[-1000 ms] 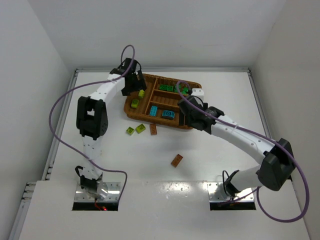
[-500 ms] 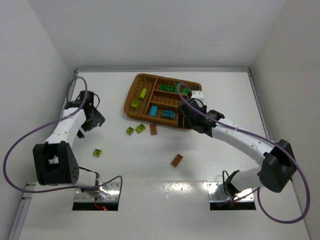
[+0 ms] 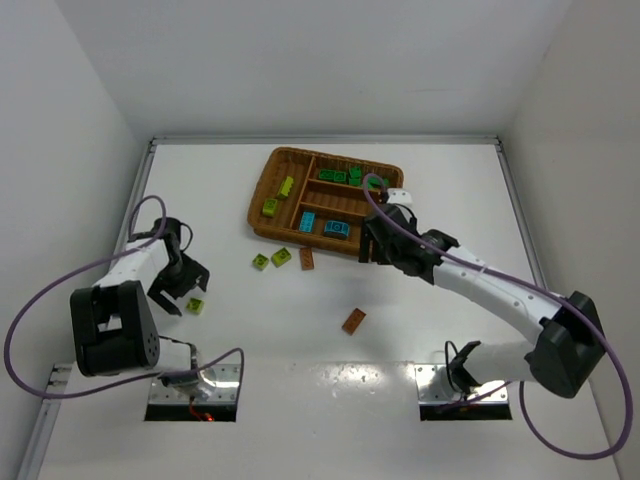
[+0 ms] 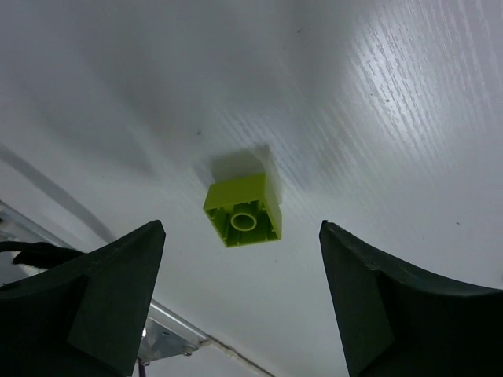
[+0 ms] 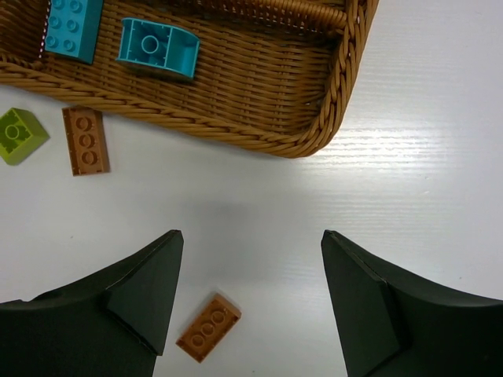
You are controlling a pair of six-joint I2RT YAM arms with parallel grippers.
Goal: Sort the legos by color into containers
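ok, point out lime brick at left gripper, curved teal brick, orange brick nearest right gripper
lime brick (image 4: 242, 212), left wrist view, centre
curved teal brick (image 5: 150, 45), right wrist view, stud
orange brick (image 5: 208, 327), right wrist view, middle stud

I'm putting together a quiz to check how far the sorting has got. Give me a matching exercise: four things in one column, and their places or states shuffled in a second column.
Column 1
1. teal bricks
2. dark green bricks
3. orange-brown bricks
4. left gripper

Column 2
A. open above a lime brick
B. in the near-side slot of the tray
C. on the table, outside the tray
D. in the far-side slot of the tray

Pairs: 1-B, 2-D, 3-C, 4-A
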